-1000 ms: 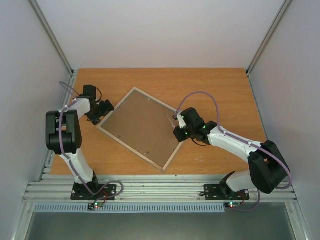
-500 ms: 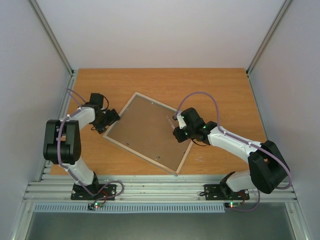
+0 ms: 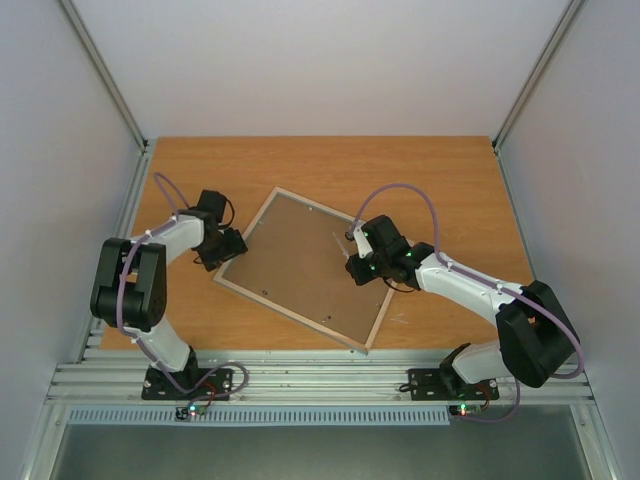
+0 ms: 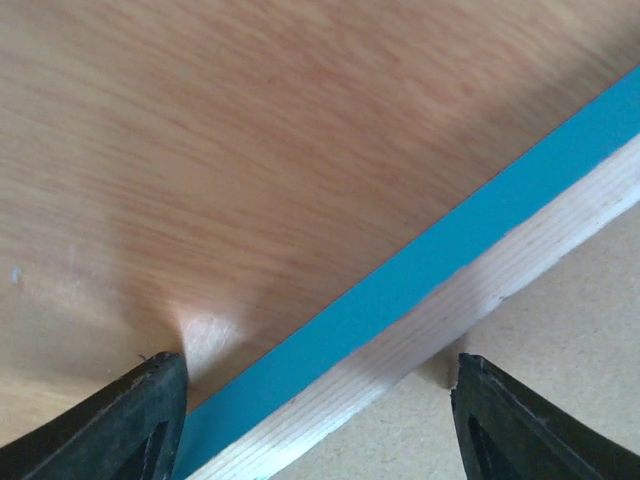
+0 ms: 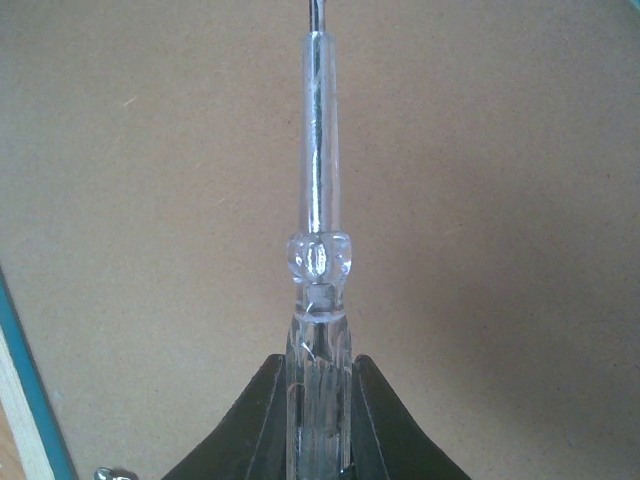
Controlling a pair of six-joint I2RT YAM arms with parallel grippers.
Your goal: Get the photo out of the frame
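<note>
The frame (image 4: 400, 300) lies face down and skewed across the middle of the table (image 3: 440, 180), its brown board (image 3: 305, 262) up. The photo is not visible and is presumably under that board. The left gripper (image 3: 228, 247) is at the frame's left rail with its jaws apart, one finger outside on the table and one inside over the board. Neither clearly touches the rail. The right gripper (image 3: 360, 262), toward the frame's right side, is clamped on the clear handle of a screwdriver (image 5: 320, 200), whose shaft points out over the board. The step looks like shifting the frame into position so the board's fasteners can be worked. For that, the left jaws should pinch the rail squarely and low, and the tool tip should land on a fastener, not the soft board. From behind, the frame shows a pale wood rim with a turquoise side band. It is thin and light, so it is likely to slide if pushed.
</note>
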